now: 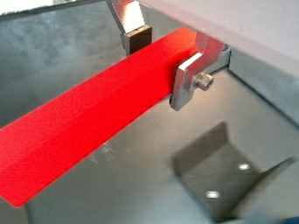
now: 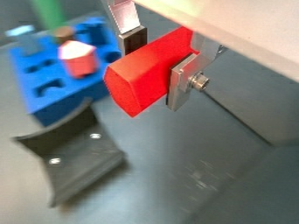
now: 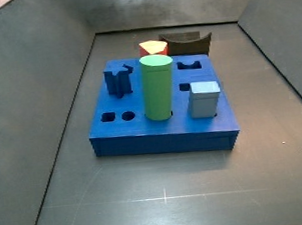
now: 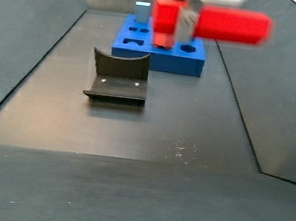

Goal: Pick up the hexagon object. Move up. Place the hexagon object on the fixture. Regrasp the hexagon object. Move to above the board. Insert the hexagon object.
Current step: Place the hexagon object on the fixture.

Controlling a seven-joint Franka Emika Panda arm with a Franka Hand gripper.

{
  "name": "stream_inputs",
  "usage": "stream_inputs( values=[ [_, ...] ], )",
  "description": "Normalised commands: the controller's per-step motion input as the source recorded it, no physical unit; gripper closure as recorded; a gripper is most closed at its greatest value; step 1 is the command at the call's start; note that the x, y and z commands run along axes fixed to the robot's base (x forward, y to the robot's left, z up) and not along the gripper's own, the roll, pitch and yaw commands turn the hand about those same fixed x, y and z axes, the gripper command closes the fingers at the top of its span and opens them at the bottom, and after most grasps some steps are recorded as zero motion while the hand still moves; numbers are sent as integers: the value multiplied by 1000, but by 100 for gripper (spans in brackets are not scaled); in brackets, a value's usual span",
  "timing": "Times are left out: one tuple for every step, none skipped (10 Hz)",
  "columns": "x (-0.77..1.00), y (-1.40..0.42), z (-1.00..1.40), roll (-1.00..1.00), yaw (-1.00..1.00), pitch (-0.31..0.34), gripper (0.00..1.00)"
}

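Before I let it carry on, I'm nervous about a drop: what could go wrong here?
The gripper holds the red bar in the air near one end, so the long free part could tilt or slip between the fingers. Lowered crooked, it could miss the notch of the fixture or tip off.

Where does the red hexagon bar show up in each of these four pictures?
Wrist view: the hexagon object runs lengthwise, clamped in the hand.
Wrist view: its hexagonal end faces the camera, between the fingers.
Side view: not in it.
Side view: held in the air, above the floor near the board.
Shared landmark: the fixture.
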Motion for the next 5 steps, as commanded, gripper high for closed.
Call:
stream_inputs(
  values=[
    [1000, -820, 167, -14, 1000, -5, 100],
    [1000, -754, 149, -12, 1000, 1, 100],
    [1000, -676, 129, -11, 1000, 7, 100],
    [1000, -553, 101, -8, 1000, 15, 100],
    [1000, -451, 80, -6, 1000, 22, 100]
  ],
)
